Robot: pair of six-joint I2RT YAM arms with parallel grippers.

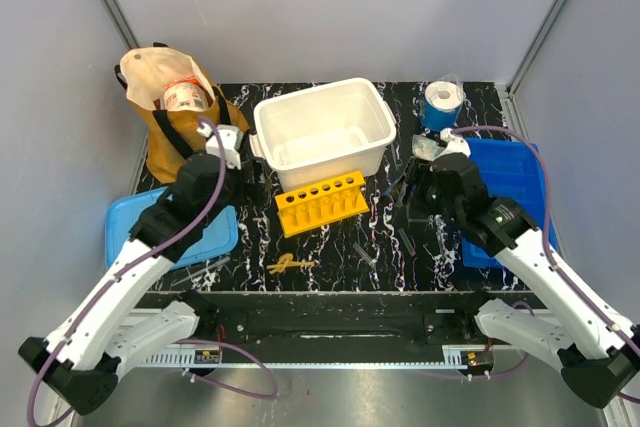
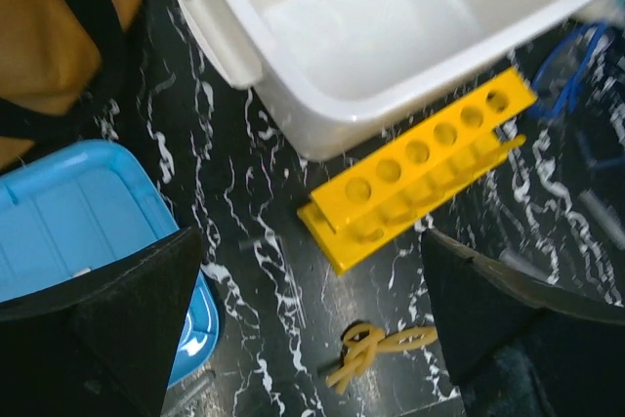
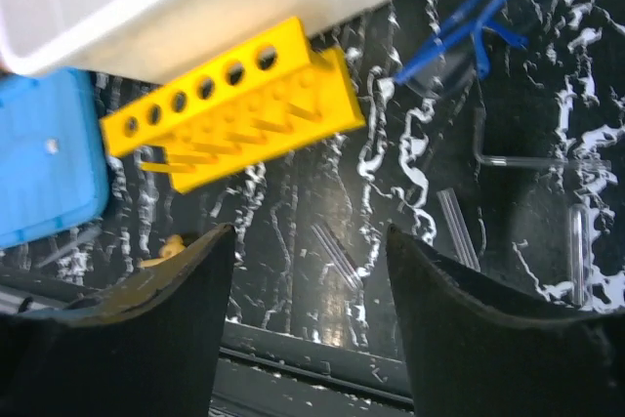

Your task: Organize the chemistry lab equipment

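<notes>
Safety glasses (image 3: 457, 28) flat on counter (image 1: 390, 247), right of the yellow rack (image 3: 234, 109). Clear tubes (image 3: 457, 227) loose, near-right of rack. Yellow knotted piece (image 2: 376, 347) just in front of rack. White tub (image 1: 322, 132) right behind rack. Left end effector (image 2: 311, 236) spread wide, empty, above rack's left side. Right end effector (image 3: 311, 231) also spread, empty, over the counter right of rack.
</notes>
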